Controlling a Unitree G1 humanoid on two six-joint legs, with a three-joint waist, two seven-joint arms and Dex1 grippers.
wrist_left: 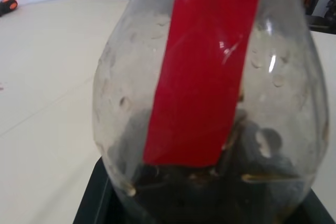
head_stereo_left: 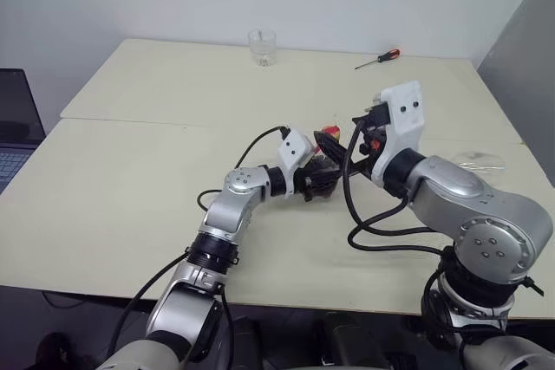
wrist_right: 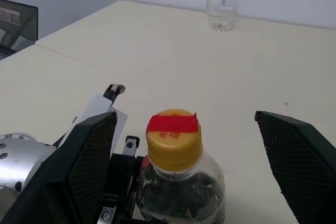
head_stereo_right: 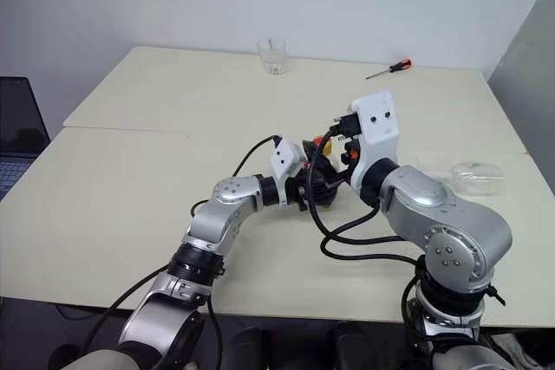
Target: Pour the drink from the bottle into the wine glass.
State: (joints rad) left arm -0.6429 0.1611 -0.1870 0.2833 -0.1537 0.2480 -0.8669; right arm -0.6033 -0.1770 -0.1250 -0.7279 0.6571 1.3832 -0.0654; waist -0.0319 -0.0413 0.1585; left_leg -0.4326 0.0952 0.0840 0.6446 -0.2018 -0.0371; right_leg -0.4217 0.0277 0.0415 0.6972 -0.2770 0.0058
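The small squat clear plastic bottle (wrist_right: 181,179) stands upright above the middle of the pale table, its rounded body beaded with droplets inside. Its yellow screw cap (wrist_right: 174,139) is still on, with a red strip (wrist_left: 207,72) taped across the top and running down the neck and body. The dark reddish-brown drink (wrist_left: 210,195) fills only the bottom. The clear stemmed wine glass (head_stereo_right: 473,177) lies on its side near the table's right edge, well apart from the bottle.

Tumbler (head_stereo_left: 262,47) far off (screwdriver (head_stereo_left: 379,59) too)
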